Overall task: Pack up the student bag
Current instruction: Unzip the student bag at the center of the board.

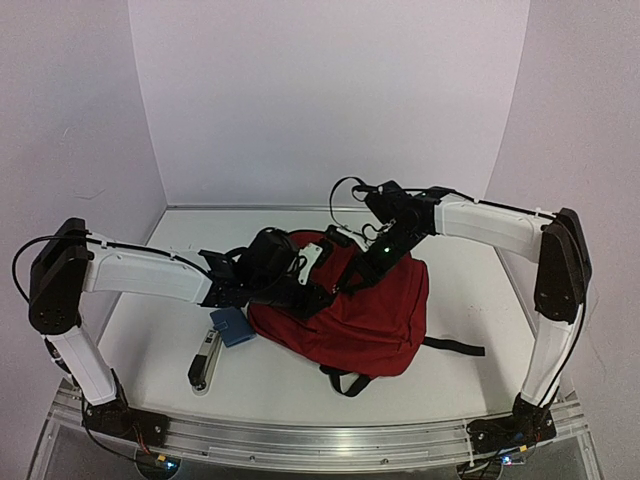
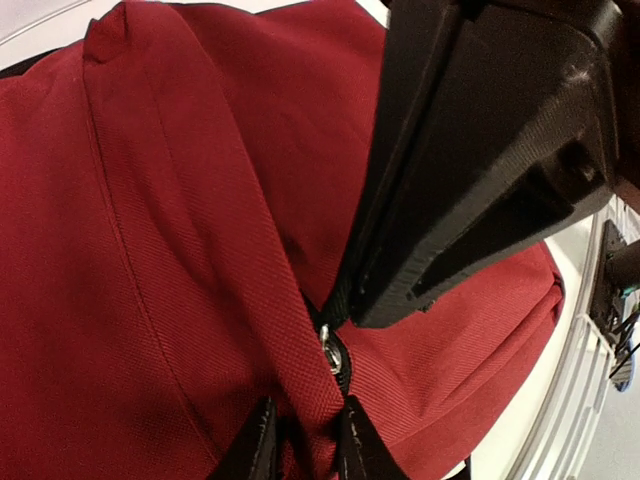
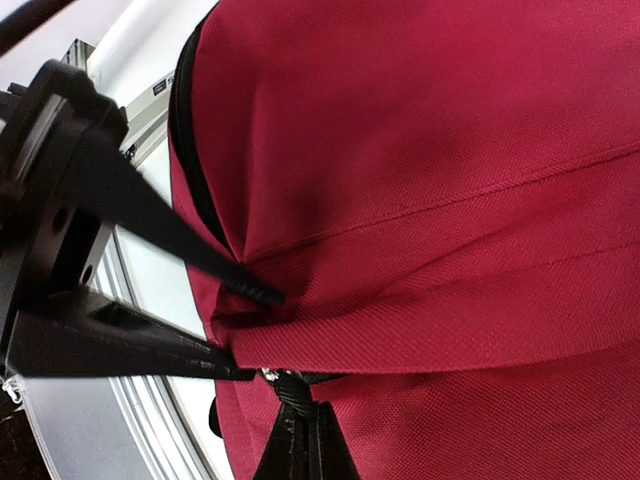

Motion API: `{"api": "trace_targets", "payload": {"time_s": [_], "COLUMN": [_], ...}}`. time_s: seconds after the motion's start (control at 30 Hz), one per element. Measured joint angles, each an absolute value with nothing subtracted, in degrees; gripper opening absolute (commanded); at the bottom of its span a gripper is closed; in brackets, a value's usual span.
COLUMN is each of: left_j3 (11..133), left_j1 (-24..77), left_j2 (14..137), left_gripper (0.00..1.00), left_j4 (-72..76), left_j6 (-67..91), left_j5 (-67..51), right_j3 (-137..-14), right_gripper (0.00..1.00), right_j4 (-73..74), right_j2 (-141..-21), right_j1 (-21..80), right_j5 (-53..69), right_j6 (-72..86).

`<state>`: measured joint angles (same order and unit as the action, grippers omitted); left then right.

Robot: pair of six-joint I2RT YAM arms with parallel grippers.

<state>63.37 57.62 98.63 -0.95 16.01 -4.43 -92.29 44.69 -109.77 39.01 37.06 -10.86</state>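
Note:
The dark red student bag (image 1: 365, 315) lies flat on the white table, mid-right. My left gripper (image 1: 316, 291) is near the middle of the bag, shut on a raised fold of red fabric (image 2: 300, 400) pinched between its fingertips (image 2: 258, 445). My right gripper (image 1: 360, 282) reaches in from the far side and is shut on the black zipper pull (image 3: 292, 388), whose metal slider (image 2: 334, 352) sits just beyond the left fingers. In the right wrist view the left gripper's fingers (image 3: 150, 215) grip the fold next to the zipper. The bag's inside is hidden.
A small blue item (image 1: 232, 326) lies on the table just left of the bag. A black and silver object (image 1: 203, 362) lies nearer the front left. A black strap (image 1: 455, 347) trails from the bag's right side. White walls stand behind.

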Motion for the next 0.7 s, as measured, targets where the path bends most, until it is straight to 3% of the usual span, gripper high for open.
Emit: {"api": "trace_targets", "payload": {"time_s": [0.17, 0.7], "left_j3": [63.22, 62.19], "left_j1": [58.06, 59.25], "left_j2": [98.59, 98.24], "left_gripper": [0.0, 0.0], "left_j4": [-0.97, -2.73], "left_j6": [16.62, 16.86], "left_j5": [-4.22, -2.88], "right_j3": [-94.35, -111.98], "right_gripper": [0.0, 0.0], "right_j4": [45.14, 46.98], "right_j2": [-110.77, -123.78], "right_j1": [37.19, 26.93], "right_j5": [36.86, 28.27], "right_j6": [-10.78, -12.64]}}
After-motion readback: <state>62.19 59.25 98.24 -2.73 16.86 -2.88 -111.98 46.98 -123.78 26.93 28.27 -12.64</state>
